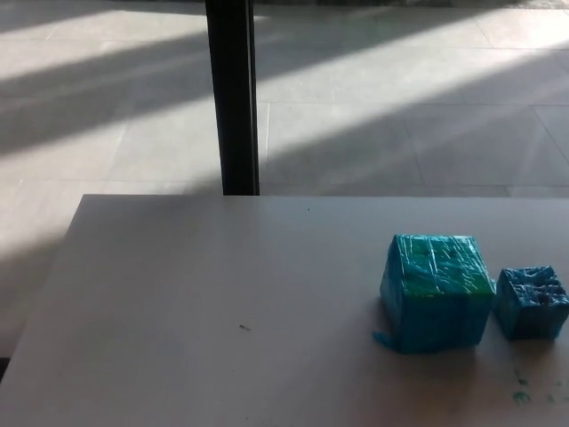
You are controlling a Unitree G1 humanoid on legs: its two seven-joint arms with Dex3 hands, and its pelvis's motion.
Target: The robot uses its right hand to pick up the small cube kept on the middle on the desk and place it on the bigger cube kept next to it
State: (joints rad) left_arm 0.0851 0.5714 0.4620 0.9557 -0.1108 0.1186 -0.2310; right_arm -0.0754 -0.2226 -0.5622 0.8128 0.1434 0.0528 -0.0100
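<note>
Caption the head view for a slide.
Small blue cube sits on the desk right of the bigger cube; no hands visible.

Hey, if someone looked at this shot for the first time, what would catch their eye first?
Probably the two bright blue cubes on the desk at the right: the bigger cube, wrapped in shiny film with green showing on top, and the small cube just right of it. After that, the dark vertical post behind the desk, crossing the sunlit floor. Neither robot hand shows.
</note>
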